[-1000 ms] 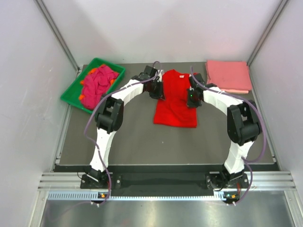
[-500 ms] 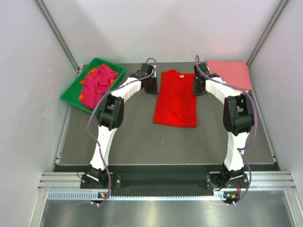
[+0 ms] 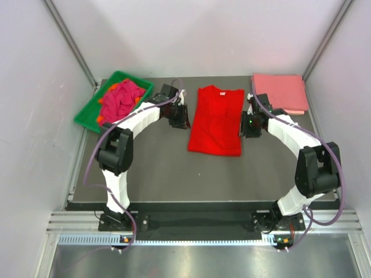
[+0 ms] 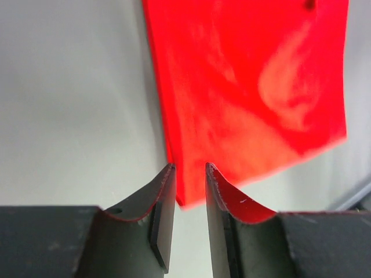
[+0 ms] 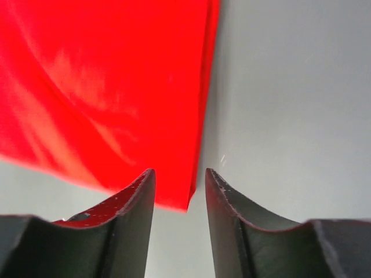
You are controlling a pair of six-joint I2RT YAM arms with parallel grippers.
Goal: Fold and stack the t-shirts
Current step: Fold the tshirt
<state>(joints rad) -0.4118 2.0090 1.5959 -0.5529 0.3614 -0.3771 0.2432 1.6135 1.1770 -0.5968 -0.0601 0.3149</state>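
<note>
The top camera hangs above and behind the arm bases, looking down from afar on the whole table [image 3: 151, 168]. Each wrist camera sits low and close, peering past the left gripper [image 4: 190, 168] or right gripper [image 5: 180, 171] at the red t-shirt [image 3: 217, 119], which all three views share.

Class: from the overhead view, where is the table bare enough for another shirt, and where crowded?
Bare: the table strip between the hem of the red t-shirt and the arm bases, and the patch in front of the green tray. Crowded: the far row, where tray, left gripper, shirt, right gripper and pink stack sit side by side.
</note>
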